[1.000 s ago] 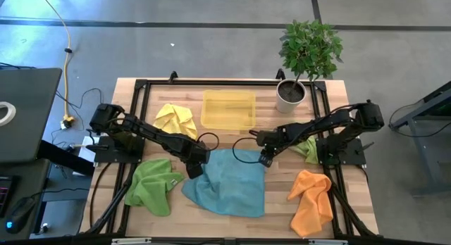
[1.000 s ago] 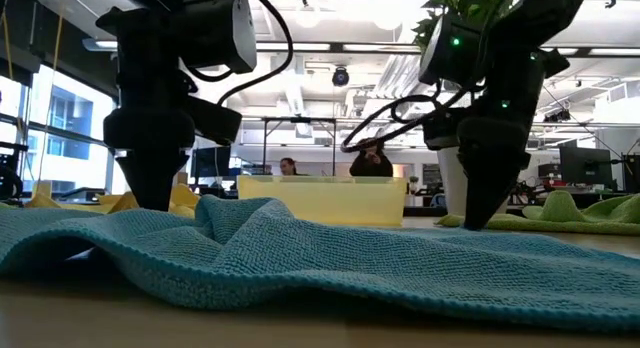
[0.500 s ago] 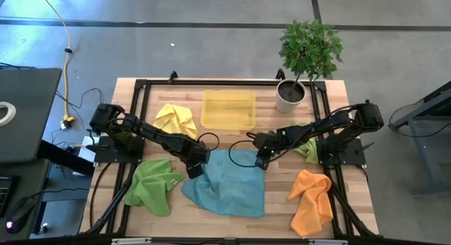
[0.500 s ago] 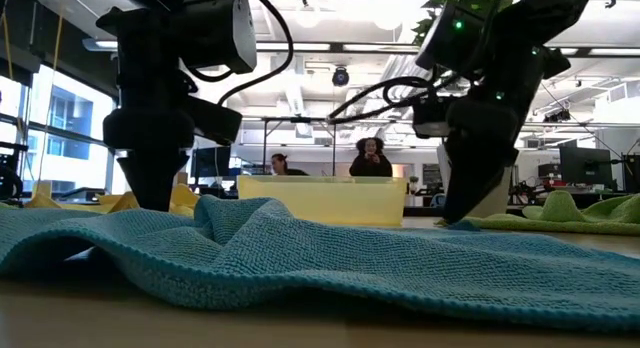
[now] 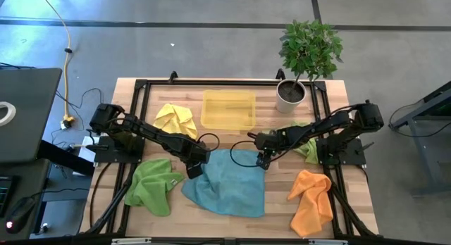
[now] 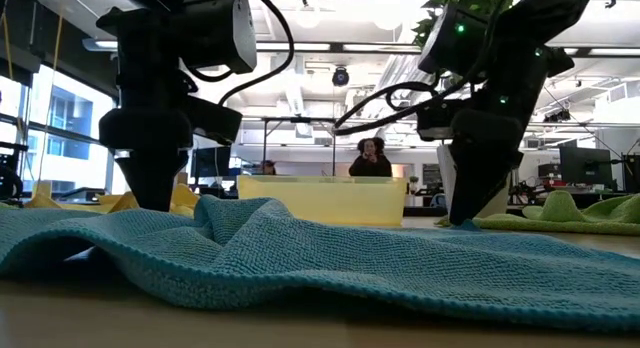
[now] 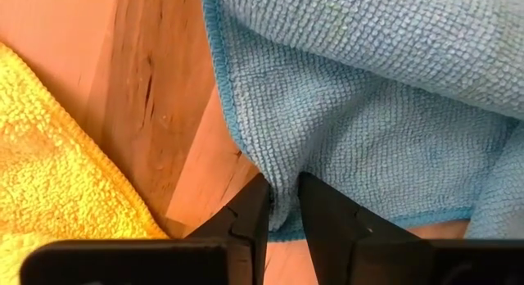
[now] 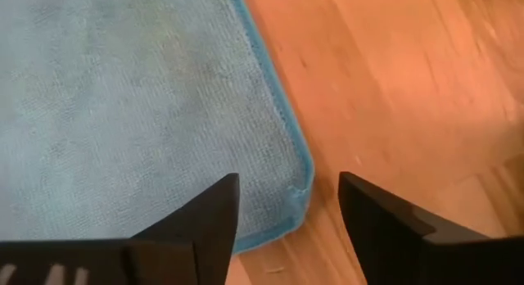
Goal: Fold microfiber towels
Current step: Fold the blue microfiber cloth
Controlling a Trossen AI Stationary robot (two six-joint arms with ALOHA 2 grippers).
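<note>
The blue towel [image 5: 227,183] lies spread on the table's middle, rumpled at its left side [image 6: 225,223]. My left gripper [image 5: 194,167] points down at the towel's far left corner and is shut on it. My right gripper [image 5: 263,159] is open, pointing down over the towel's far right corner [image 8: 296,177], one finger on either side of the hem. The yellow towel [image 5: 175,120], a green towel [image 5: 153,186], a second green towel [image 5: 307,148] and the orange towel [image 5: 312,200] lie crumpled around the blue one. My left gripper pinches the blue towel's hemmed left edge [image 7: 260,166] between its two fingers, close to a corner. The fingers come from above, pointing down. The towel lies on the table, with a small ridge beside the fingers. I cannot tell whether my right gripper's open fingertips [image 8: 214,211] touch the towel.
A translucent yellow tray [image 5: 228,109] stands at the far middle and a potted plant [image 5: 291,94] at the far right. A black frame [image 5: 138,97] runs along the table's sides. People show in the room behind, in the low view [image 6: 372,158].
My right gripper has shifted a little toward the table's left above the blue towel's far right corner, tipping on the way and then standing straighter. The towel lies as before.
</note>
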